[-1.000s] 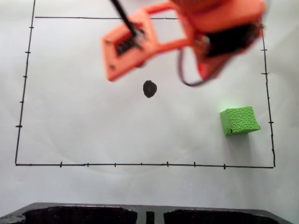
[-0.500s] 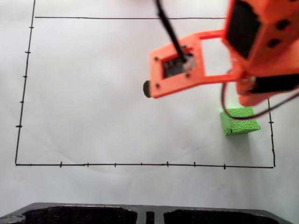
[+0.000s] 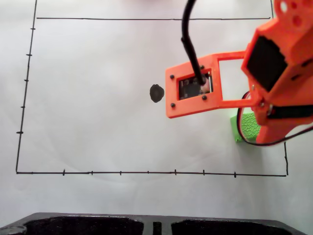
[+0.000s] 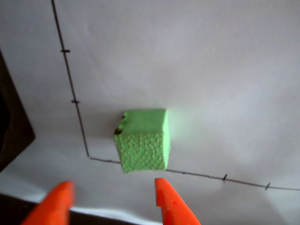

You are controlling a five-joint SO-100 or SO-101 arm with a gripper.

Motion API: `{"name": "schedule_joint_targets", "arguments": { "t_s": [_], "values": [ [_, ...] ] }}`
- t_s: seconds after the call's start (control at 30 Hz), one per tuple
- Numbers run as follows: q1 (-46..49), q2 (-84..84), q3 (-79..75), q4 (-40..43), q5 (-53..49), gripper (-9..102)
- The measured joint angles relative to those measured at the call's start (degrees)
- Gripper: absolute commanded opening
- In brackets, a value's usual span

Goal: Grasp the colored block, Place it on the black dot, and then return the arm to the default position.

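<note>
The bright orange plastic arm (image 3: pixel 274 83) has swung over the small, pebbly green cube (image 4: pixel 142 140), uncovering the black ink dot (image 3: pixel 156 93); its gripper (image 4: pixel 112 199) is spread, ready for grasping.

We see a bright green block (image 4: pixel 143 139) with pebbly crackle texture, just ahead of our orange gripper (image 4: pixel 112 193) tips; white paper (image 3: pixel 98 132), thin black border lines (image 3: pixel 146 173) with ticks, black dot (image 3: pixel 156 93).

Colored block (image 3: pixel 247 126) mostly behind the arm (image 3: pixel 274 73).
</note>
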Motion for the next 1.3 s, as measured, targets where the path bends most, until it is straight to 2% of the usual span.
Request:
{"name": "schedule_joint_targets", "arguments": {
  "t_s": [0.13, 0.9, 1.3],
  "values": [
    [0.0, -1.5, -0.1, 1.3, 0.0, 34],
    [-1.6, -16.7, -12.0, 5.3, -2.6, 38],
    [-1.8, -21.7, -17.1, 7.3, -3.6, 33]
  ]
}}
